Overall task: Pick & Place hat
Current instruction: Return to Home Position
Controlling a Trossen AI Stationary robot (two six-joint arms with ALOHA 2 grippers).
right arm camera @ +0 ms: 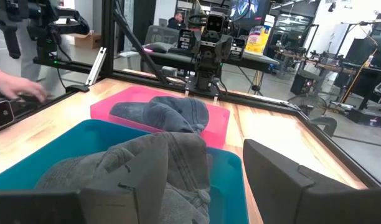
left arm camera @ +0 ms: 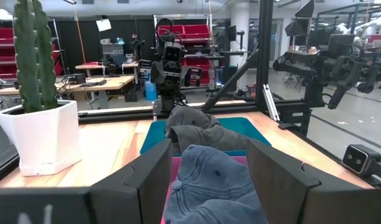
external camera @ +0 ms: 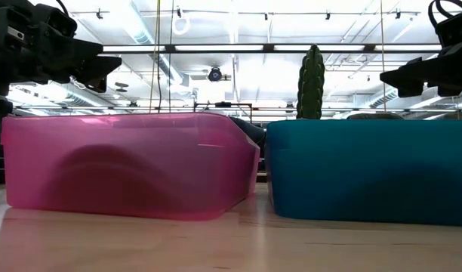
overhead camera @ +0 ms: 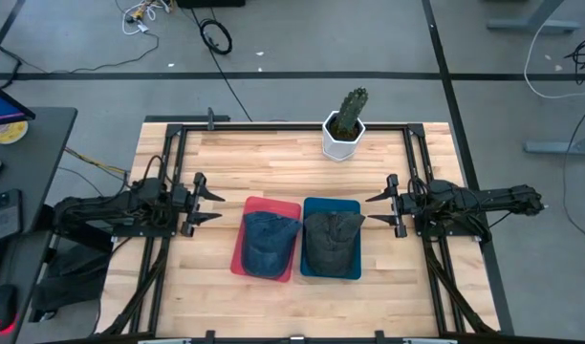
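Caps: blue cap lies in red bin, black cap in blue bin. The bins sit side by side, mid-desk toward the near edge.

Cactus in white pot stands at the far edge of the desk.

Left arm is folded at the left edge, jaws spread, holding nothing, pointing toward the red bin. Right arm mirrors it at the right edge, jaws spread and empty.

Handling note for homing: sorting looks complete. Any further retraction is best made level and straight back, jaws clear of bin walls and cap brims, both arms settling symmetrically.
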